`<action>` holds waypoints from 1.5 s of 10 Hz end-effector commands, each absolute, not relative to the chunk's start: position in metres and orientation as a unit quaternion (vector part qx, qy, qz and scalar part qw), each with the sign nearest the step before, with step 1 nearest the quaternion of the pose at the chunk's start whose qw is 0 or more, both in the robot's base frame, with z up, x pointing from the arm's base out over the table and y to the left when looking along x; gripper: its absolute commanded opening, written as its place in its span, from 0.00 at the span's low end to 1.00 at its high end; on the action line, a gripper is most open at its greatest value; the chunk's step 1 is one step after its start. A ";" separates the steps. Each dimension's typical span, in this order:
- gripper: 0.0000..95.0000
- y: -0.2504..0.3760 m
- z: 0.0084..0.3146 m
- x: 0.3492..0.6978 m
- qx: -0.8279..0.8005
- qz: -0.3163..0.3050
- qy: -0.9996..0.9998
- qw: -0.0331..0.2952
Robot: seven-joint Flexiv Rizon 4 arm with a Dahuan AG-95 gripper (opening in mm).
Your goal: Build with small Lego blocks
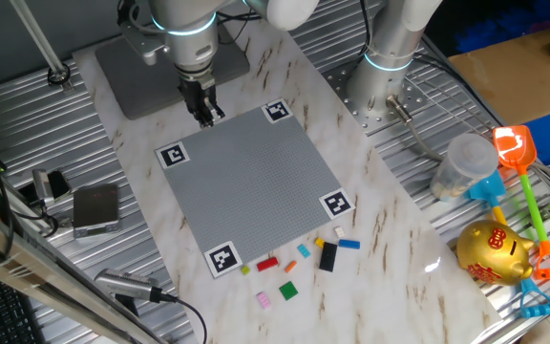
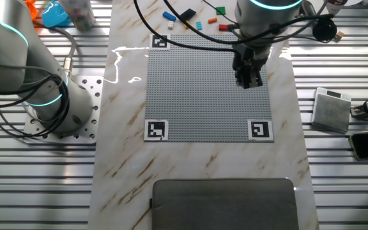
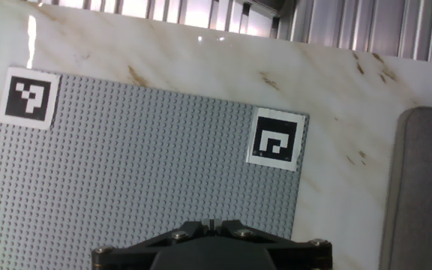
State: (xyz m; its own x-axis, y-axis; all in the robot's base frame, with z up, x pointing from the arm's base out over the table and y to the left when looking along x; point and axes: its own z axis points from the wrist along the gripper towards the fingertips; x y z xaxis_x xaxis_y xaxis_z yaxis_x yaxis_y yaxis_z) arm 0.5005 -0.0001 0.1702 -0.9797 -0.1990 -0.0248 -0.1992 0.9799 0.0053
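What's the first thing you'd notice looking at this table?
The big grey studded plate in the middle of the marble table, with black-and-white markers at its corners. The robot's hand hangs over the plate's far edge, and the small Lego blocks lie scattered off its near edge.

The marble surface carries a grey studded plate, a grey mat at its far end, and small Lego blocks scattered at its near end.

The small Lego blocks lie scattered on the table just beside the studded plate.
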 end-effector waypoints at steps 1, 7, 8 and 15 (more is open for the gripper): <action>0.00 0.000 0.170 0.500 -0.105 0.004 0.994 0.012; 0.00 0.000 0.170 0.500 -0.190 0.013 0.982 0.007; 0.00 0.000 0.170 0.500 -0.212 0.013 0.977 0.003; 0.00 0.000 0.170 0.500 -0.277 0.049 0.960 -0.003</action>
